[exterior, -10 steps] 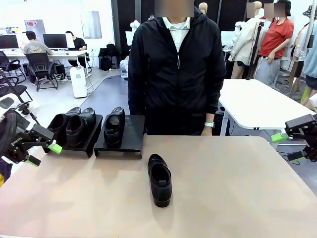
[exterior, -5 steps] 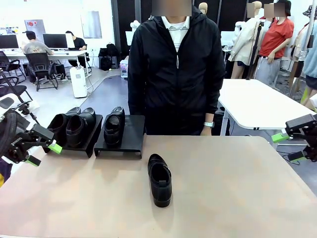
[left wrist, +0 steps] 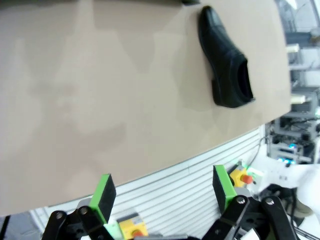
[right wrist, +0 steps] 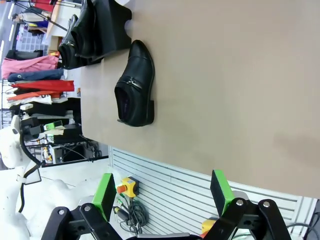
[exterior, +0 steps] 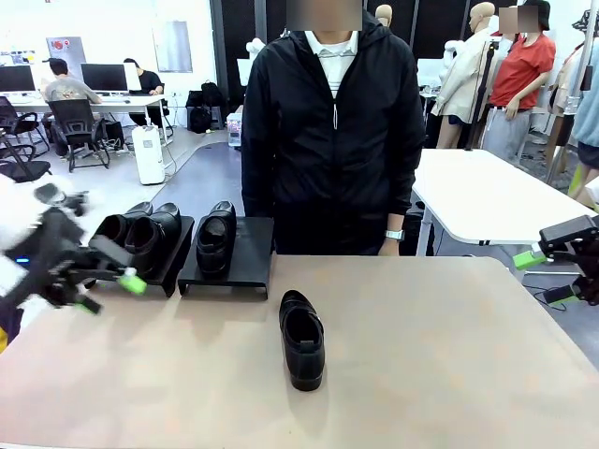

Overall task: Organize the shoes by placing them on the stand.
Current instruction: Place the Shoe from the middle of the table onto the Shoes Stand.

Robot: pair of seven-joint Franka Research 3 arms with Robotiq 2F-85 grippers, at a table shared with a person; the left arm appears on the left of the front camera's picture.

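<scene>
Three black glossy leather shoes point(exterior: 150, 234) sit on the black stands point(exterior: 245, 267) at far left; the fourth shoe point(exterior: 303, 339) lies mid-table. The left end effector point(exterior: 110, 290), released and empty, should approach it from above, gripping across the middle.

No readable text, labels, brands or numbers anywhere.

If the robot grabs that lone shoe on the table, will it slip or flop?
The shoe looks glossy, so the pads may slip a little. It holds its shape lying there, so it is probably fairly stiff. Its flat sole suggests it won't roll.
</scene>
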